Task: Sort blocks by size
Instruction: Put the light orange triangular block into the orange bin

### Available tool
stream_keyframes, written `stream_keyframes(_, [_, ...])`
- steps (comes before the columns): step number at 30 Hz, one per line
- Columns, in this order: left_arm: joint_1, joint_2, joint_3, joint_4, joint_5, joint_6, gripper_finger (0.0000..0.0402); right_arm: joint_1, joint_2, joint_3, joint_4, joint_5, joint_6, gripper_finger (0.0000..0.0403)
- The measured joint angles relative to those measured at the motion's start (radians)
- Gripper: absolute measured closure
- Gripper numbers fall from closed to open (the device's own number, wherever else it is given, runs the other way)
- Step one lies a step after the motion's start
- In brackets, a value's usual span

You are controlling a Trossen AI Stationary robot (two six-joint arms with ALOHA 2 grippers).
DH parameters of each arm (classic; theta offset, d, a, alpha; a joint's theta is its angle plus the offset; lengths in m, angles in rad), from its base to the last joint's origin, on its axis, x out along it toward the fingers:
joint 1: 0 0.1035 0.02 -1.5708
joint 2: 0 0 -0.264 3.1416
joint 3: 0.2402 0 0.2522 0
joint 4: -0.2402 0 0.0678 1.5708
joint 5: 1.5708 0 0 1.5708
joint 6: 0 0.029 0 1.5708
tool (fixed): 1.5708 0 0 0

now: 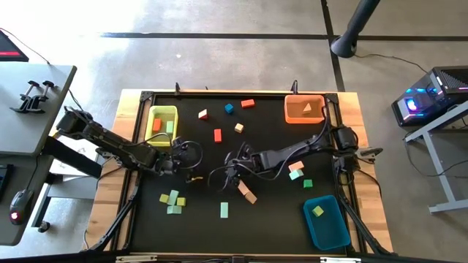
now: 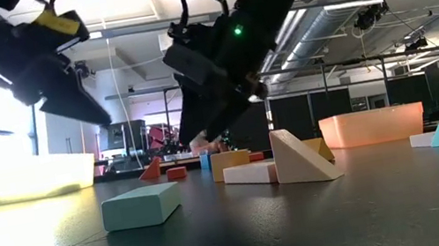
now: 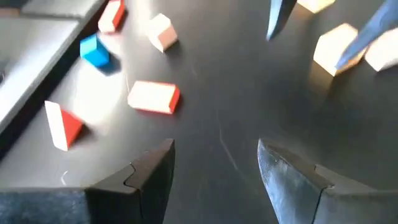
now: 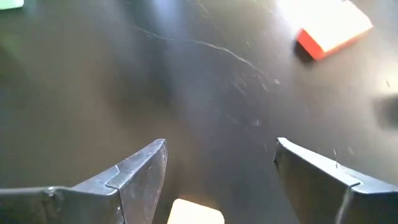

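High cam: overhead, straight down, whole table. Low cam: tabletop level, facing across into room. Wrist cams: close over mat, looking past own fingers. All share mat centre.

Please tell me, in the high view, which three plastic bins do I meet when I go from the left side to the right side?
Yellow bin → orange bin → blue bin.
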Motion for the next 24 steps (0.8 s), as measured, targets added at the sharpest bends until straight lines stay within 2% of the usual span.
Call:
stream_keyframes(4, [0.033, 0.0, 0.0, 0.086, -0.01, 0.076, 0.0186, -0.011, 0.02, 0.0, 0.058, -0.055, -0.099, 0.0114])
stream_keyframes(8, [0.044, 0.0, 0.0, 0.092, -0.013, 0.064, 0.0186, -0.011, 0.02, -0.001, 0.071, -0.032, -0.181, 0.0114])
stream_keyframes(12, [0.031, 0.0, 0.0, 0.09, -0.014, 0.018, 0.0186, -0.009, -0.025, -0.001, -0.052, -0.03, -0.193, 0.0114])
stream_keyframes(17, [0.004, 0.0, 0.0, 0.088, -0.015, 0.006, 0.0186, 0.015, -0.115, -0.001, -0.263, -0.022, -0.12, 0.0114])
stream_keyframes(21, [-0.015, 0.0, 0.0, 0.091, -0.024, 0.005, 0.0186, 0.085, -0.155, -0.001, -0.39, -0.037, -0.093, 0.0114])
stream_keyframes(24, [-0.026, 0.0, 0.0, 0.119, -0.041, 0.006, 0.0186, 0.148, -0.156, -0.025, -0.384, -0.053, -0.08, 0.0114])
